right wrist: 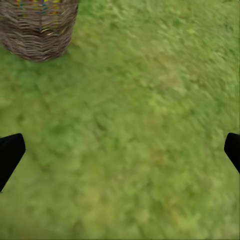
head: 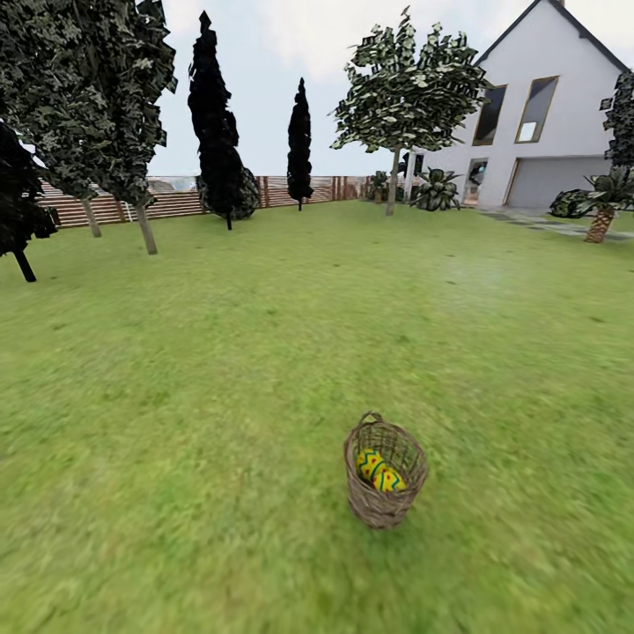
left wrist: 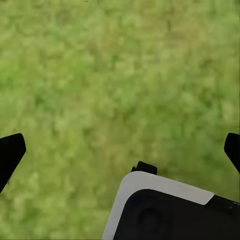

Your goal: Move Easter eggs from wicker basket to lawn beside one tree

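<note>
The wicker basket [head: 385, 475] stands upright on the lawn [head: 220, 396], low and right of centre in the head view. Yellow Easter eggs [head: 379, 470] with blue zigzags lie inside it; I make out two, overlapping. In the right wrist view the basket [right wrist: 40, 30] sits beyond and to one side of my right gripper [right wrist: 120, 150], which is open over bare grass, well apart from it. My left gripper [left wrist: 120, 150] is open too, above grass [left wrist: 110, 75]. The thick-trunked tree is out of view.
Dark cypresses [head: 216, 132] and thin-trunked leafy crowns [head: 106, 106] line a slatted fence [head: 176, 202] at the far left. A white house [head: 546, 114] and a short palm [head: 601, 220] stand far right. A white-and-black part of the robot [left wrist: 170, 210] shows in the left wrist view.
</note>
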You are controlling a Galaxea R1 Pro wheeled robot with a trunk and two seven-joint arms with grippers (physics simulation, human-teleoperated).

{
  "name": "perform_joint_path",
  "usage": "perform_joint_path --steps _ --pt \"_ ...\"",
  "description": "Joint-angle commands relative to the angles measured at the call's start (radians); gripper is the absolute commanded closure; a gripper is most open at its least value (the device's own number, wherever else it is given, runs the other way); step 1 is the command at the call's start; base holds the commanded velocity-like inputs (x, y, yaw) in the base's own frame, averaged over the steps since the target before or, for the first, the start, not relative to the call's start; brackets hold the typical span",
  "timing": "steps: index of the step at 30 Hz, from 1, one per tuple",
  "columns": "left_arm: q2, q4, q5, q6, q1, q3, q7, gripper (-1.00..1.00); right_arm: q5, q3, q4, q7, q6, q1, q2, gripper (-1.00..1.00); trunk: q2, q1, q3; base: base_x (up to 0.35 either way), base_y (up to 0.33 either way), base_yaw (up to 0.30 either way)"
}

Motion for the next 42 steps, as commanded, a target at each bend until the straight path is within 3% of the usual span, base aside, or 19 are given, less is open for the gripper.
perform_joint_path --steps 1,18,32,42 --pt "0.0 -0.001 -0.003 -0.001 0.0 0.003 0.001 -1.0 -0.002 0.0 0.001 -0.001 -0.003 -0.001 0.0 -1.0 -0.001 0.001 -0.001 0.232 0.271 0.0" --pt "0.0 -0.001 -0.003 -0.001 0.0 0.003 0.001 -1.0 -0.006 -0.004 -0.006 -0.001 -0.004 -0.001 0.001 -1.0 -0.001 0.001 0.002 0.212 0.247 -0.021" --pt "0.0 -0.001 -0.003 -0.001 0.0 0.002 0.001 -1.0 -0.006 -0.004 -0.006 -0.001 -0.004 -0.001 0.0 -1.0 -0.001 0.001 0.017 0.018 0.031 -0.208" --pt "0.001 -0.001 -0.002 -0.001 0.0 0.003 0.001 -1.0 -0.007 -0.006 -0.006 -0.001 -0.003 -0.001 -0.001 -1.0 -0.001 0.001 0.027 -0.044 0.265 -0.241"
